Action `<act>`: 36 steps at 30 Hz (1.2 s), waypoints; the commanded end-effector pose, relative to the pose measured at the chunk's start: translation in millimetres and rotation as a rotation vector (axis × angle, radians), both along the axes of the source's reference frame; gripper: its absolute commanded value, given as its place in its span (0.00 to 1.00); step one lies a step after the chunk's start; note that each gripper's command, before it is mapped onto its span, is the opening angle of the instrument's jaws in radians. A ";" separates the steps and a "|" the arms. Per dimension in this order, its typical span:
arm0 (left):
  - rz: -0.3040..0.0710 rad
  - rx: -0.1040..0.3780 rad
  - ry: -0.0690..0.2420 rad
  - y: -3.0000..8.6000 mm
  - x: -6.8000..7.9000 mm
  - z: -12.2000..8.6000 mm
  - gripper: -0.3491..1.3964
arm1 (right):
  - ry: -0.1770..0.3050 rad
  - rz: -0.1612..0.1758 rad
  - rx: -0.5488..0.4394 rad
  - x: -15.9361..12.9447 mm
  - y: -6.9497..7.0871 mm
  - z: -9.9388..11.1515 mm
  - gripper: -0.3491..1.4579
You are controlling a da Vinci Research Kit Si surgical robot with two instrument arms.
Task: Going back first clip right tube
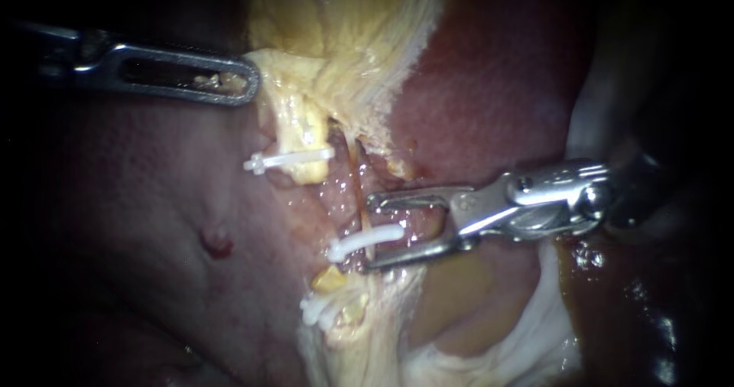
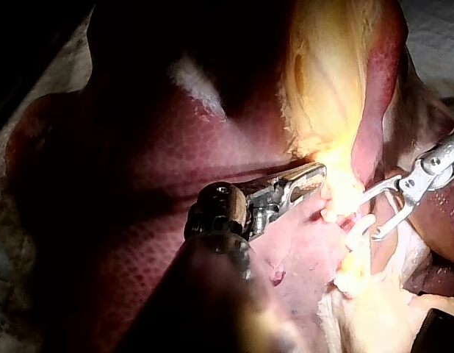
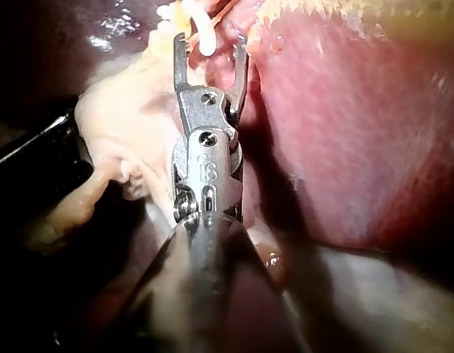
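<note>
My right instrument (image 1: 372, 232) comes in from the right with its jaws open. A white clip (image 1: 367, 240) sits on the thin right tube (image 1: 357, 184), in the gap between those jaws. In the right wrist view the same clip (image 3: 207, 43) lies just between the tips of my right instrument (image 3: 210, 38). My left instrument (image 1: 243, 81) reaches in from the left, its jaws shut on yellow gallbladder tissue (image 1: 344, 43) and holding it taut. The left wrist view shows my left instrument (image 2: 317, 179) at the bright tissue, with my right instrument (image 2: 368, 219) open beyond it.
Another white clip (image 1: 289, 159) crosses the thicker yellow left tube (image 1: 302, 131). More clips (image 1: 315, 310) sit lower on the fatty stalk. Liver (image 1: 138, 203) surrounds the site, with a small red spot (image 1: 216, 243). Pale tissue (image 1: 535, 341) lies under the right instrument.
</note>
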State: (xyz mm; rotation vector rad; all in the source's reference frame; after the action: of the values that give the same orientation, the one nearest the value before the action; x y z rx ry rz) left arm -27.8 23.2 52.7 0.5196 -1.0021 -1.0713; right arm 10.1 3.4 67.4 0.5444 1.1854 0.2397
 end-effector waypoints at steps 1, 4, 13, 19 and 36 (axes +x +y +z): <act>-0.002 -0.001 0.002 0.0 0.0 0.0 0.00 | 0.005 -0.003 -0.015 -0.7 0.3 -0.4 0.47; -0.002 -0.002 0.002 -0.1 0.0 0.1 0.00 | 0.015 -0.012 -0.049 -2.9 1.1 -1.6 0.47; -0.003 -0.003 0.003 -0.2 -0.1 0.1 0.00 | 0.010 0.001 -0.091 -6.2 2.7 -4.3 0.47; 0.004 -0.004 -0.002 -0.8 -1.3 1.1 0.00 | 0.011 0.000 -0.091 -6.1 2.6 -4.6 0.47; 0.058 0.007 0.007 -2.2 -7.6 7.2 0.00 | 0.011 -0.001 -0.091 -6.2 2.5 -4.8 0.47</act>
State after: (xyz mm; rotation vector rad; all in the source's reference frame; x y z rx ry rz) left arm -35.5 21.0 60.0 0.5473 -0.9711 -1.0250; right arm 3.8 5.9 62.7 0.4672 1.2007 0.1819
